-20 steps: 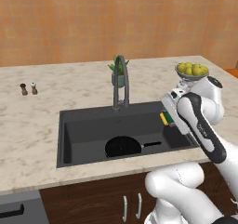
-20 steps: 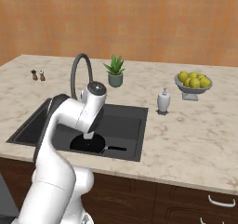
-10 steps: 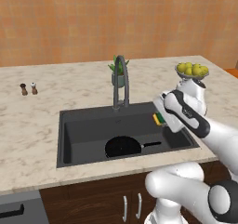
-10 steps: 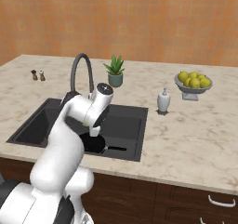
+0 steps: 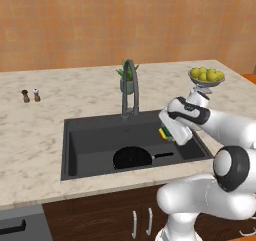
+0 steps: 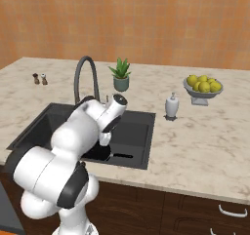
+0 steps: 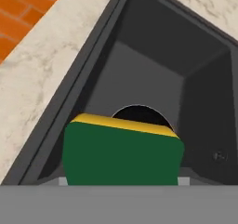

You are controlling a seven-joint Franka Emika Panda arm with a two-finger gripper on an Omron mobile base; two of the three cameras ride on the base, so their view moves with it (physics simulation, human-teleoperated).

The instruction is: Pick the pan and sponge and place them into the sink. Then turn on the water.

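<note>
Black, one pan [image 5: 131, 158] lies in one sink [image 5: 90, 140]; tool [image 5: 169, 134] grips one sponge [image 7: 122, 152].

My arm reaches forward with its elbow bent low and its wrist turned downward, and the gripper [image 5: 167, 133] is closed on the sponge [image 5: 164, 133] at the hand's tip.
</note>
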